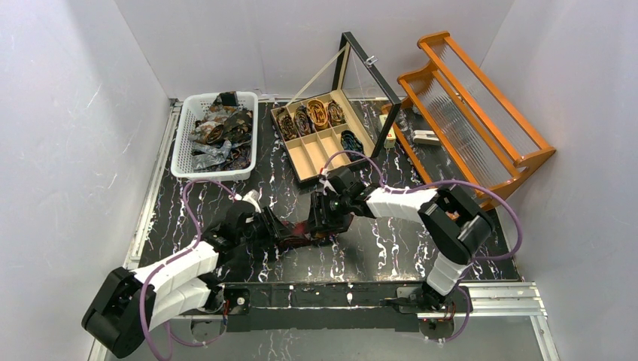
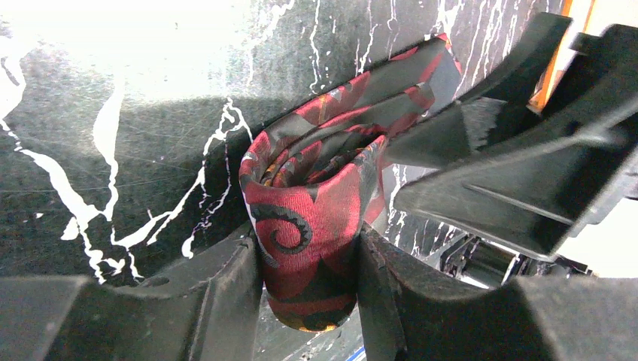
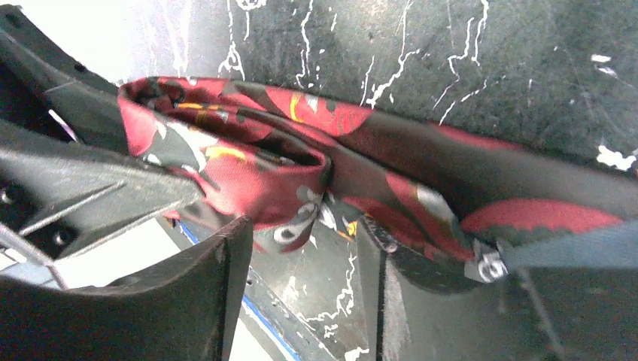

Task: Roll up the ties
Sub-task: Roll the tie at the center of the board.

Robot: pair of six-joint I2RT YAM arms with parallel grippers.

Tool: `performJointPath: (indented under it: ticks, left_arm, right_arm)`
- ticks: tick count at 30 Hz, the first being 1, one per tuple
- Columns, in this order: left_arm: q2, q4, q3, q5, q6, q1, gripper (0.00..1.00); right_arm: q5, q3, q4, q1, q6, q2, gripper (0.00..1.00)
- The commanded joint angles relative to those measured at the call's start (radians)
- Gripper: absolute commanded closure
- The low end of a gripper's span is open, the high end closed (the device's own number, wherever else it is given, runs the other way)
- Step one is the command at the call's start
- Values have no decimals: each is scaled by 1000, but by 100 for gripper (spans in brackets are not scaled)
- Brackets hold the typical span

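Observation:
A red and black patterned tie point(image 2: 308, 203) is partly rolled into a loose coil on the black marbled table, its flat tail running off to the upper right. My left gripper point(image 2: 310, 289) is shut on the coil, one finger on each side. In the top view the left gripper point(image 1: 282, 229) and the right gripper point(image 1: 327, 218) meet over the tie point(image 1: 302, 232). My right gripper point(image 3: 301, 278) is open, its fingertips at the edge of the folded tie point(image 3: 263, 173), with bare table showing between them. The right gripper's fingers point(image 2: 489, 165) sit close beside the coil.
A white basket point(image 1: 179, 154) at the back left holds several loose ties. A wooden compartment box point(image 1: 316, 154) with a raised glass lid holds several rolled ties. An orange wooden rack point(image 1: 474, 113) stands at the back right. A metal rail point(image 1: 376, 289) runs along the near edge.

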Motion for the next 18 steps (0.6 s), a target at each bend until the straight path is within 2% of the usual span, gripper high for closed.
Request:
performJointPath:
  ticks: [1, 5, 8, 11, 18]
  left_arm:
    - [-21, -86, 34, -43, 12, 3, 59]
    - [-23, -97, 35, -40, 8, 3, 60]
    - [-42, -113, 39, -53, 4, 3, 61]
    - [-56, -129, 51, -67, 3, 3, 61]
    - [-48, -232, 111, -110, 39, 3, 63]
  right_arm:
    - [59, 52, -68, 1, -76, -97, 37]
    - [214, 60, -148, -4, -124, -98, 37]
    - [294, 60, -195, -5, -172, -58, 42]
    - [294, 67, -231, -6, -200, -7, 51]
    - [236, 21, -222, -5, -168, -15, 59]
